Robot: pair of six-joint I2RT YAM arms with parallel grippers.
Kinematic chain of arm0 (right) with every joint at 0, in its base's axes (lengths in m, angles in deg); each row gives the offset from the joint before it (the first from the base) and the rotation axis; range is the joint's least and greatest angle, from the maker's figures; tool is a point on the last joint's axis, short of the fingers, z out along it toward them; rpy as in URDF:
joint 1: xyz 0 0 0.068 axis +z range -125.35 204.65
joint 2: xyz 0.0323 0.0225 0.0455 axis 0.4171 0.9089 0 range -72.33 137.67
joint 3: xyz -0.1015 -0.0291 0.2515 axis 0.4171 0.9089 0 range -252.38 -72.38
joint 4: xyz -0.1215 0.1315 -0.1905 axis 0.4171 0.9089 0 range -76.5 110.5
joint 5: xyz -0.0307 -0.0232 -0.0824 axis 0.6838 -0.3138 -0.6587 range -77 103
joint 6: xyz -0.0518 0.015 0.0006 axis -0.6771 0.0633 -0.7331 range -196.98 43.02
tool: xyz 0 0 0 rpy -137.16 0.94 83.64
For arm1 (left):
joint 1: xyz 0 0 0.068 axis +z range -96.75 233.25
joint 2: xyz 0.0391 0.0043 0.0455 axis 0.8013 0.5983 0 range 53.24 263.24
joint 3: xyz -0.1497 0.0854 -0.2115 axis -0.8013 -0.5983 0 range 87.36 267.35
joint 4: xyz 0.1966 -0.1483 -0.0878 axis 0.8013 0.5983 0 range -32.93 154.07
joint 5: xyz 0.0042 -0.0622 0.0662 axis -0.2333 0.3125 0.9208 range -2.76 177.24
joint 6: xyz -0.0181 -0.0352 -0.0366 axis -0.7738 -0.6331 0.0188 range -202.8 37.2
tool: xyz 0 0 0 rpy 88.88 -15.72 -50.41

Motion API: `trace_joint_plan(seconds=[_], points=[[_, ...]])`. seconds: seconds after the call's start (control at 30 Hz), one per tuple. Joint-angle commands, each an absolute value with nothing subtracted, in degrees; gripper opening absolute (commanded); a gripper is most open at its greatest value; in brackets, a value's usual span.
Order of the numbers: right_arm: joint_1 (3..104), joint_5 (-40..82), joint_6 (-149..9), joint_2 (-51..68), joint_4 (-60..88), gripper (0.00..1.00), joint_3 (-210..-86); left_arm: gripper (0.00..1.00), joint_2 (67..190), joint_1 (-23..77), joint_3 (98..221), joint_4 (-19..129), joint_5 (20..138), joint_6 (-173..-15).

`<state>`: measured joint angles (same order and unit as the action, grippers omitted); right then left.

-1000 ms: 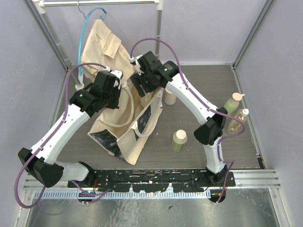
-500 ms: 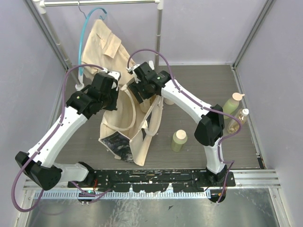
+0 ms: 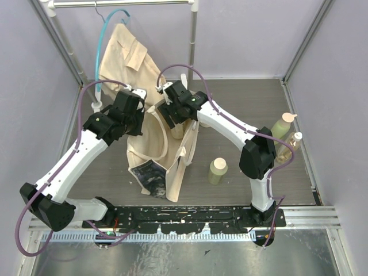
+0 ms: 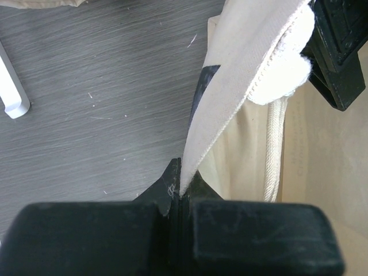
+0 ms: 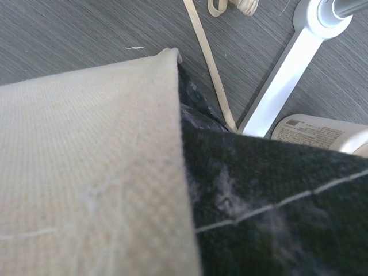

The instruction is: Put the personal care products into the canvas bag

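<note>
Firstly, at the near edge, the two arm bases sit side by side on the worktop. Just beyond them stands the canvas bag, left of centre, resting on its base with its mouth upward. Its dark printed panel forms the narrow end nearest the bases.

Right of the bag and apart from it, a yellow-green bottle with a cream cap stands upright on the worktop.

The left end effector is closed on the bag's rim; the left wrist view shows the stitched canvas edge pinched flat between its fingers. The right end effector meets the opposite rim at the bag's far end. Seen from the left wrist, canvas bunches against its black fingers, consistent with a grip on the bag. The right wrist view is filled by cream canvas and dark panel, and its own fingers are not visible there.

Near the right wall, a second yellow-green bottle and a clear amber bottle stand close together, the amber one partly behind the right arm.

A cream bottle shows in the right wrist view, beside the white rack foot.

Farthest back, a tan shirt hangs on a teal hanger from the rack.
</note>
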<state>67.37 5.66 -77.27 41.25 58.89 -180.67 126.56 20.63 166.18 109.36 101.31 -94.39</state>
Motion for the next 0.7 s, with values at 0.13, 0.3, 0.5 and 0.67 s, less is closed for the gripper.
trace_joint_plan(seconds=[0.13,0.3,0.5,0.67], points=[[65.5,3.7,-77.5,42.9,60.2,0.01,-175.6,0.00,123.8,20.8,165.0,107.7,103.8,-93.9],[65.5,3.8,-77.9,42.8,56.5,0.01,-171.5,0.00,123.2,20.8,163.5,106.5,103.4,-94.2],[65.5,3.5,-78.1,42.7,52.1,0.01,-167.4,0.00,123.2,20.8,162.7,106.1,103.1,-94.5],[65.5,3.4,-78.2,42.5,49.9,0.01,-164.0,0.00,123.5,20.8,162.7,105.8,102.9,-94.2]])
